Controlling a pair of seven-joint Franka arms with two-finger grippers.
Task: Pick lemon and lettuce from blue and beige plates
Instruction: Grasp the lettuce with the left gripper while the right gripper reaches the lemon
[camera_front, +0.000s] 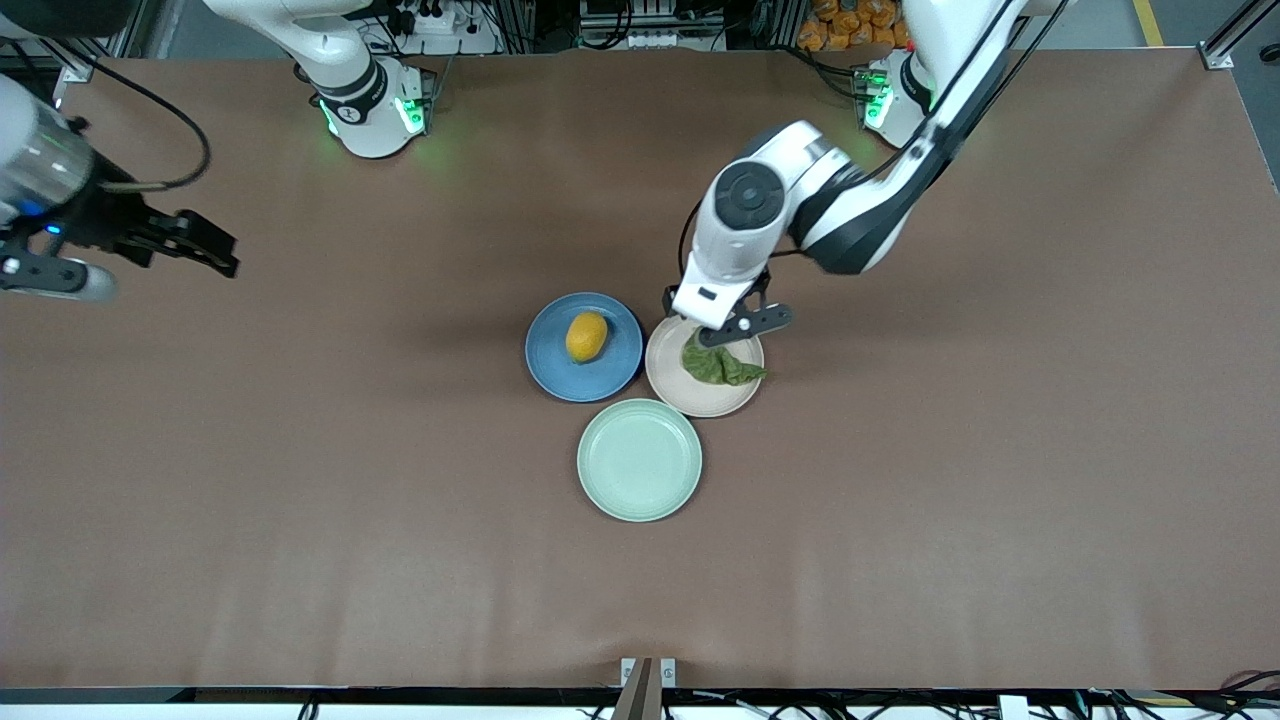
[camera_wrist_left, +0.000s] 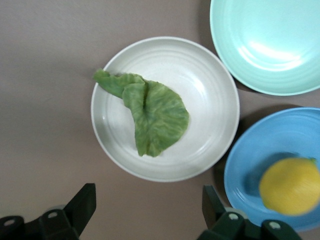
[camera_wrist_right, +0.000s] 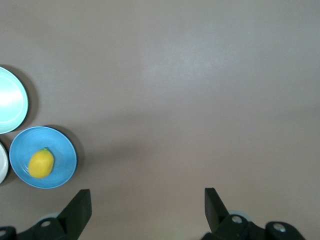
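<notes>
The yellow lemon (camera_front: 586, 336) lies on the blue plate (camera_front: 550, 352) near the table's middle. The dark green lettuce (camera_front: 722, 366) lies on the beige plate (camera_front: 690, 395) beside it, toward the left arm's end. My left gripper (camera_front: 716, 326) is open and empty, up over the beige plate's rim that is farther from the front camera. The left wrist view shows its gripper (camera_wrist_left: 148, 201), the lettuce (camera_wrist_left: 155, 115), the beige plate (camera_wrist_left: 210, 100) and the lemon (camera_wrist_left: 290, 186). My right gripper (camera_front: 212, 250) moves, open and empty, over bare table at the right arm's end.
An empty mint green plate (camera_front: 640, 459) sits nearer the front camera, close to both other plates. The right wrist view shows its gripper (camera_wrist_right: 147, 202) over brown table, with the blue plate (camera_wrist_right: 61, 150) and lemon (camera_wrist_right: 41, 163) off to one side.
</notes>
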